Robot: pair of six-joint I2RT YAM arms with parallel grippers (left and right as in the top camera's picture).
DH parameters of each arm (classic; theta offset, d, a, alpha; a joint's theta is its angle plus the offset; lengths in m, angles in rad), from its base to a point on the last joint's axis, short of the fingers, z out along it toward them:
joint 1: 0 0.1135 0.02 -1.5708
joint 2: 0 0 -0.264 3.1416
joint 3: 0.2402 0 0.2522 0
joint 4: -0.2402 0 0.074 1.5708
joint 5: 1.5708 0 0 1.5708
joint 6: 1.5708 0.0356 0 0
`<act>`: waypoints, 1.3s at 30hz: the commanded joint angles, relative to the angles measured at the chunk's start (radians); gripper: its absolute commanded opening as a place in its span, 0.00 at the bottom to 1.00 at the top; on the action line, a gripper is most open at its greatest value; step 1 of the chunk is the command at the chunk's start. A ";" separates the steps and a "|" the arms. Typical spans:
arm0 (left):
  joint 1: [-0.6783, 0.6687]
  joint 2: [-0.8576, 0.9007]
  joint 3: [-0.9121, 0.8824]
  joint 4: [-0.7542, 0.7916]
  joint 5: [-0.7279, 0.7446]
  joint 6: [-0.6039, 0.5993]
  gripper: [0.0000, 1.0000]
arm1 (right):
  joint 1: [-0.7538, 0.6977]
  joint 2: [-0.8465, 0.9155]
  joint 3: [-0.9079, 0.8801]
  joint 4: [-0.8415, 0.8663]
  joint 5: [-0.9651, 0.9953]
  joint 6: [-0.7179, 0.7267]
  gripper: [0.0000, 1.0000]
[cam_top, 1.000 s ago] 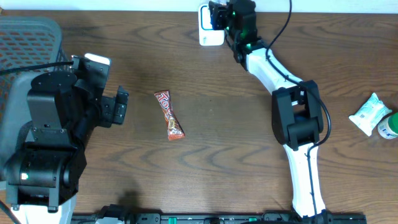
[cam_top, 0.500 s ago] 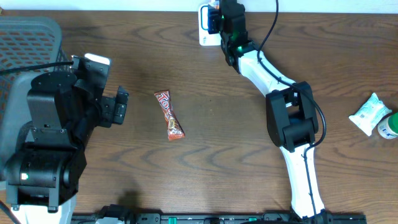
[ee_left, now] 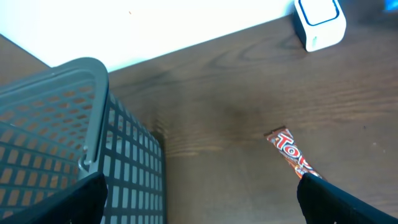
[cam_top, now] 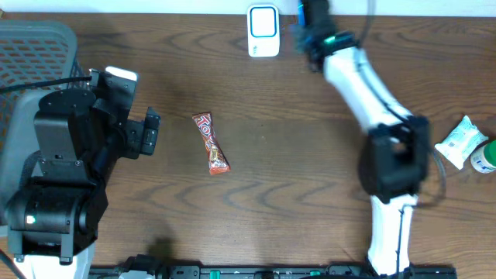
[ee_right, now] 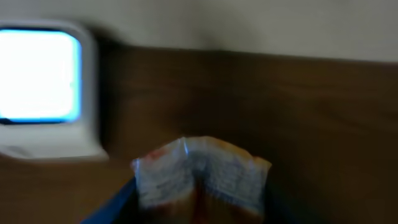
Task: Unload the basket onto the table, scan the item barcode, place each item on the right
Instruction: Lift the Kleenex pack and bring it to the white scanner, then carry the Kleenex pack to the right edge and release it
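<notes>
Packet (ee_right: 199, 177) clamped in right gripper (cam_top: 304, 23), top centre of the overhead view, just right of scanner (cam_top: 263, 31). Risk: barcode faces away from the window, or a fast sweep misses the read. Left gripper (cam_top: 149, 132) wide open, empty, mid-left.

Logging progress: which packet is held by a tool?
The pale crinkled packet in the right tool; the red bar and white-green pouch lie loose.
</notes>
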 commanded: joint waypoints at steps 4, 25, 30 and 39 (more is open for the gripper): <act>0.005 -0.001 -0.003 -0.003 0.005 -0.002 0.98 | -0.194 -0.138 0.024 -0.403 0.220 0.234 0.41; 0.005 -0.001 -0.003 -0.003 0.005 -0.002 0.98 | -0.594 -0.135 -0.073 -0.479 -0.141 0.275 0.99; 0.005 -0.001 -0.003 -0.003 0.005 -0.002 0.98 | -0.500 -0.183 0.008 -0.589 -0.526 0.274 0.99; 0.005 -0.001 -0.003 -0.003 0.005 -0.002 0.98 | -0.069 -0.154 -0.074 -0.603 -0.700 0.211 0.99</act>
